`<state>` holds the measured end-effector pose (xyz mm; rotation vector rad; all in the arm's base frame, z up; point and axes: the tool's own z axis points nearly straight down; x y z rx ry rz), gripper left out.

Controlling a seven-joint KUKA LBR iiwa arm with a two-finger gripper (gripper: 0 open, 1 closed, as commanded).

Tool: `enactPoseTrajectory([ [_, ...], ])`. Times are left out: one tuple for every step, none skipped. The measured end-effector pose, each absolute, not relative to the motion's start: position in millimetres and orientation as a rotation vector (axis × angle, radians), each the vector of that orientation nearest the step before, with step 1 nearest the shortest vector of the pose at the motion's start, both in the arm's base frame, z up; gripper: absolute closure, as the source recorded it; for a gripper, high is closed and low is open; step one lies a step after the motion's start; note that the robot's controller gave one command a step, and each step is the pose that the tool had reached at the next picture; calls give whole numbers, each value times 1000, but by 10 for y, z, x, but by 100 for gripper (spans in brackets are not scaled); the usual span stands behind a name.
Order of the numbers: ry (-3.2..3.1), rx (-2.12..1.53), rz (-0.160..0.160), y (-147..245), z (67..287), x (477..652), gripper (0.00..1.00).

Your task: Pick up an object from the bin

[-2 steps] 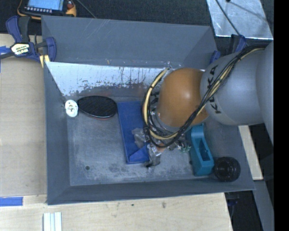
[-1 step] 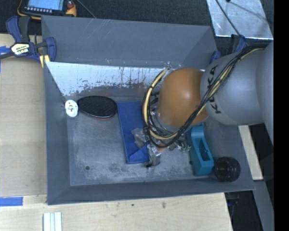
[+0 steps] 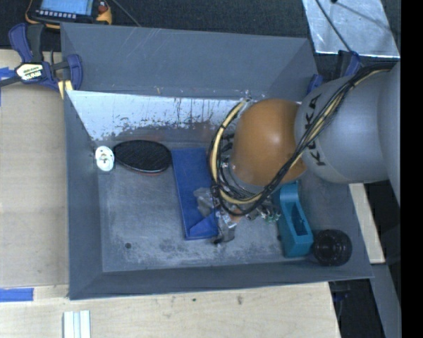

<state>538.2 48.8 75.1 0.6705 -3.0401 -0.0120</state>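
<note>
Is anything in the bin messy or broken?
Nothing looks spilled or broken. The blue sheet lies a bit crooked on the floor, with the gripper over its lower corner. The back wall has dark scratch marks.

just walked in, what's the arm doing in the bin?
The KUKA arm reaches into the grey bin from the right. Its gripper is down at the near right corner of a flat blue plastic piece lying mid-bin; whether it has a grip can't be told. Elsewhere: a black oval thing and a small white disc at the back left, a teal block and a black round knob at the front right.
</note>
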Motion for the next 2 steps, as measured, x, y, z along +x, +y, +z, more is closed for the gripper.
enactPoseTrajectory([
  [-3034,671,-10,482,932,5344,100],
  [-3030,670,-7,481,1121,5328,100],
])
